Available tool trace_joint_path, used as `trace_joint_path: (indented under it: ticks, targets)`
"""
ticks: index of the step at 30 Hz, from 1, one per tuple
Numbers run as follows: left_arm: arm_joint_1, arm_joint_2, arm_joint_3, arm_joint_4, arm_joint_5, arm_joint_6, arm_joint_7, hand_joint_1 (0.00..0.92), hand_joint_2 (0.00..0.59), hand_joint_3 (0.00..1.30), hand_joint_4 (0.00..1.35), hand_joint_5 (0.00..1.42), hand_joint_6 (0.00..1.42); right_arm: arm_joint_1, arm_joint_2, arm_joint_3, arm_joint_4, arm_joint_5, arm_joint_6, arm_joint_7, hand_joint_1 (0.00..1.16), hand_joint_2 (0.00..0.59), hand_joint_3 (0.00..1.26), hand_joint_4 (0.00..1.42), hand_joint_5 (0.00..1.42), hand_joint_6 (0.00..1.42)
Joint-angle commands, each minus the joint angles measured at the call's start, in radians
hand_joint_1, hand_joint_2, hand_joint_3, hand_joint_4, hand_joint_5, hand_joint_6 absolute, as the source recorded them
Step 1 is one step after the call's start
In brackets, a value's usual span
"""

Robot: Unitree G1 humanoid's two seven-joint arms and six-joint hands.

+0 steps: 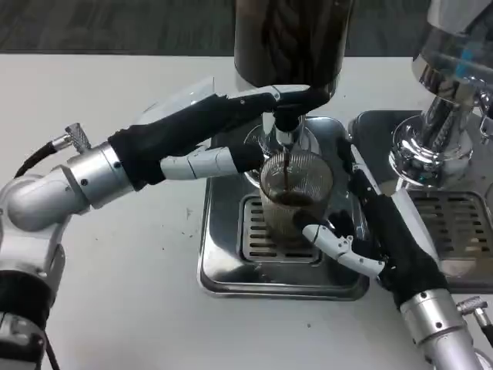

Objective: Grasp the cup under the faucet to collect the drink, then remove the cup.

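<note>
A clear ribbed cup (296, 189) stands on the steel drip tray (223, 262) under the faucet (286, 132). A thin dark stream runs into the cup, and dark drink lies in its bottom. My right hand (370, 223) is open around the cup from the right, with its thumb at the lower front and its fingers apart from the cup. My left hand (208, 127) reaches in from the left. Its upper fingers lie on the faucet lever (302, 96) and its thumb (231, 159) sits below, beside the spout.
The dark drink tank (289, 38) rises above the faucet at the top centre. A second chrome dispenser (443, 116) with its own drip tray (462, 223) stands at the right, close to my right forearm. Bare white table (115, 270) lies to the left and front.
</note>
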Motion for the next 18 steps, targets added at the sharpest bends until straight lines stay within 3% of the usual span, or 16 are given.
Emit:
trace_joint_path:
  ticks: [1, 18]
  targets:
    - [0.033, 0.01, -0.017, -0.001, 0.033, 0.014, -0.024, 0.0, 0.063, 0.18, 0.1, 0.13, 0.05, -0.022, 0.002, 0.0, 0.019, 0.004, -0.006, 0.009, 0.58, 0.212, 0.0, 0.0, 0.0, 0.03]
    - [0.041, 0.02, -0.019, -0.017, 0.035, 0.021, -0.023, 0.0, 0.068, 0.18, 0.11, 0.14, 0.07, -0.075, 0.015, -0.007, 0.105, 0.055, -0.043, 0.058, 0.58, 0.218, 0.0, 0.0, 0.0, 0.05]
